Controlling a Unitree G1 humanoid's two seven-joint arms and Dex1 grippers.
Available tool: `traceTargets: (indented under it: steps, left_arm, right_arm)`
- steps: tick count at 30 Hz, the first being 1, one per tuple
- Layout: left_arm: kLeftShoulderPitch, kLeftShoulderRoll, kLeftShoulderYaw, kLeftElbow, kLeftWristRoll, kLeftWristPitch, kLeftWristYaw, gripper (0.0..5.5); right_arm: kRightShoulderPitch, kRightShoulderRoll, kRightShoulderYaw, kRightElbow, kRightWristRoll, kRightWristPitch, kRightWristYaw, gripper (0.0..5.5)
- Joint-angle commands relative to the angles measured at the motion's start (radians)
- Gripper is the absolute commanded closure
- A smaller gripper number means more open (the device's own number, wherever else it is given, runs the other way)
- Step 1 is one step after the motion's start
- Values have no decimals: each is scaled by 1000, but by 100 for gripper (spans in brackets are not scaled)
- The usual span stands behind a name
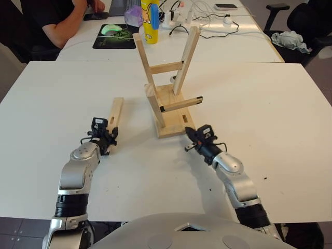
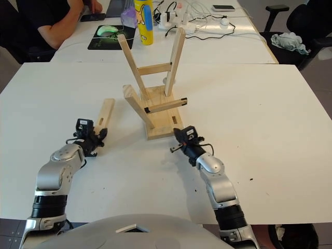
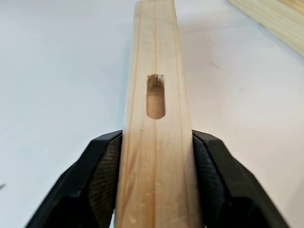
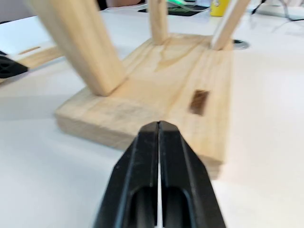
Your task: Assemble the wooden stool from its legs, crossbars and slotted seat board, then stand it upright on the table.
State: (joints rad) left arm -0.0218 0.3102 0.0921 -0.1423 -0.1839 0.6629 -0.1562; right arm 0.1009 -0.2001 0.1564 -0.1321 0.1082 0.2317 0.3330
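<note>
lower left: clamping loose leg (image 1: 116, 111) in left gripper (image 1: 105, 137), flat on table (image 1: 270, 114). lower centre: holding right gripper (image 1: 193, 134) pinched shut, empty, just short of seat board (image 1: 174, 122). mid-frame: got three legs, two crossbars (image 1: 181, 105) in, upside down. need fourth leg in open slot (image 4: 198, 102), then flip. can't tell joint seating.

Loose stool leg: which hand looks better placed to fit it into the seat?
Probably left. The left hand is shut on the loose leg; the right hand is shut and empty, near the seat board and its open slot.
</note>
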Motion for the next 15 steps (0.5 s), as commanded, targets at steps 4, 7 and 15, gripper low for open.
traceTargets:
  steps: [4, 7, 15]
  left_arm:
    - [-195, 17, 133, 32, 11, -277, 37, 344]
    - [-265, 30, 152, 36, 12, -351, 34, 344]
    - [-385, 45, 166, 10, -35, -360, -8, 344]
  right_arm:
    - [-57, -44, -78, 111, -24, -8, -18, 550]
    - [-80, -43, -47, 182, -48, 16, -5, 550]
    - [-49, -50, 50, 190, -56, -33, 98, 550]
